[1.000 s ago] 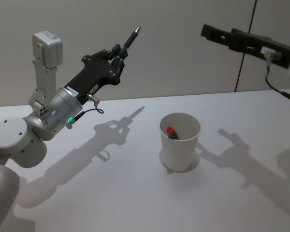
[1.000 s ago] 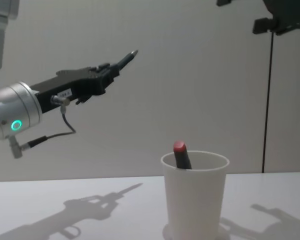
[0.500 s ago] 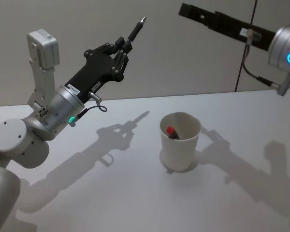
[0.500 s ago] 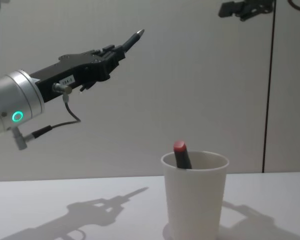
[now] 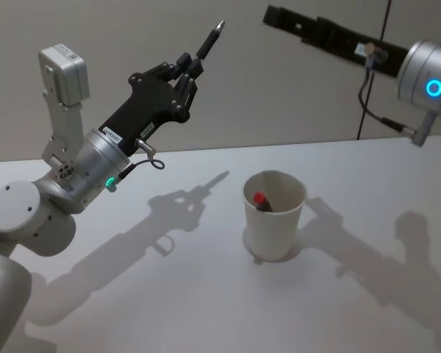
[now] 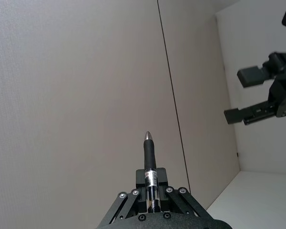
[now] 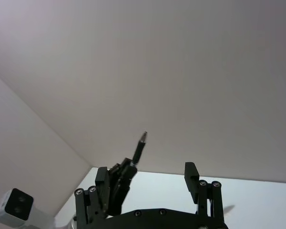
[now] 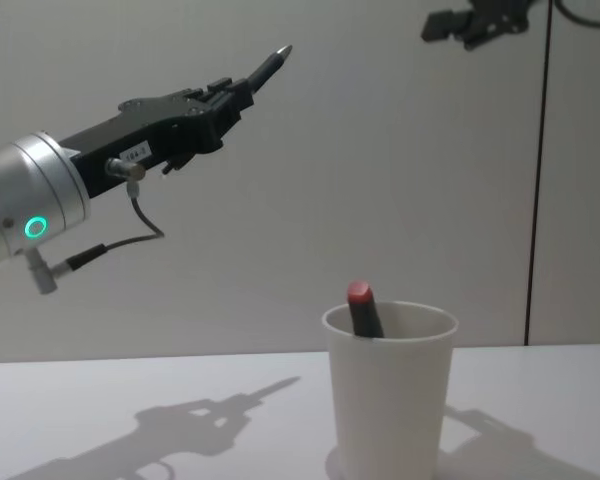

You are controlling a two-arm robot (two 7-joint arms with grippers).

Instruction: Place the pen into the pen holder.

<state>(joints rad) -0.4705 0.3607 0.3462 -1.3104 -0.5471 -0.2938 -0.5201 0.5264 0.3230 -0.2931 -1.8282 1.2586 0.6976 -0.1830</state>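
Left end effector clamping pen, pen holder apart

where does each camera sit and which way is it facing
Head view: up high, looking down at the table and pen holder; left arm and right arm show, left gripper gripping the pen.
Chest view: lower, looking level across the table; left arm and right gripper show.
Left wrist view: on the left arm, facing along the pen toward the wall; own gripper shows.
Right wrist view: on the right arm, facing the wall; own open gripper shows.
Both wrist views catch the other arm's gripper.
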